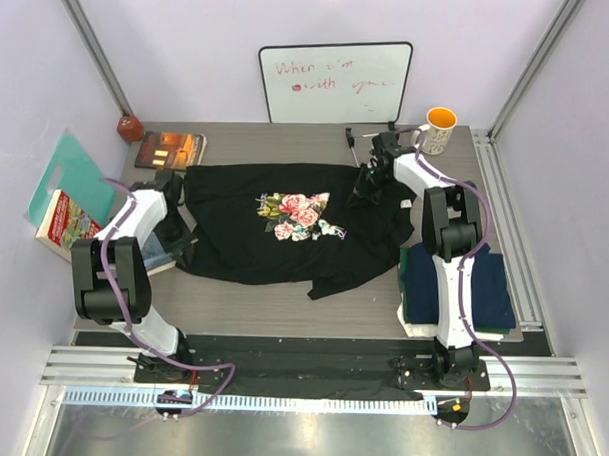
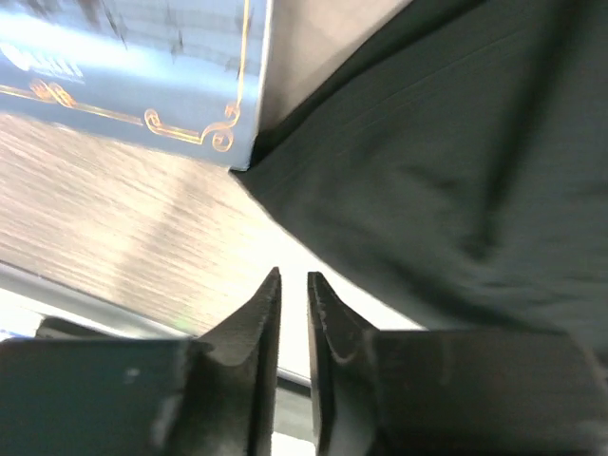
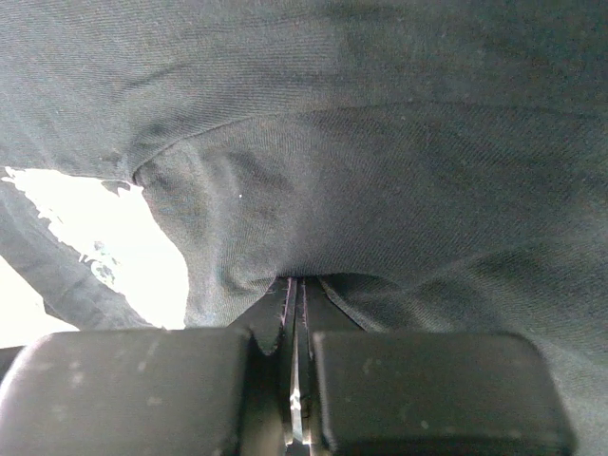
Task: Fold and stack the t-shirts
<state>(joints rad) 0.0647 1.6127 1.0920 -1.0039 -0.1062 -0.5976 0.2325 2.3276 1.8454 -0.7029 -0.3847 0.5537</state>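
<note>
Black cloth covers the middle of the table (image 1: 282,307) in the top view: the black t-shirt (image 1: 239,241) lies spread face up, its pink-and-white floral print showing, with its lower right part rumpled and bunched. The left gripper (image 1: 181,224) is down at the shirt's left edge. The right gripper (image 1: 371,180) is at the shirt's far right corner, near a mug (image 1: 438,131) with an orange inside. A pile of folded shirts (image 1: 488,284), navy on top, sits at the table's right side, just beside the right arm. A whiteboard (image 1: 335,81) leans against the back wall. In the left wrist view, the left gripper (image 2: 294,277) is low over the wooden table (image 2: 123,228), its fingers (image 2: 264,318) parted by a narrow slit with nothing between them. The edge of the black t-shirt (image 2: 456,142) lies just ahead and to the right. A blue book (image 2: 123,66) with gold scrollwork lies at the upper left, its corner meeting the cloth. In the right wrist view, the right gripper (image 3: 294,285) is pinched tight on a fold of the black t-shirt (image 3: 380,171), and the cloth gathers into the pinch and fills nearly the whole view.
</note>
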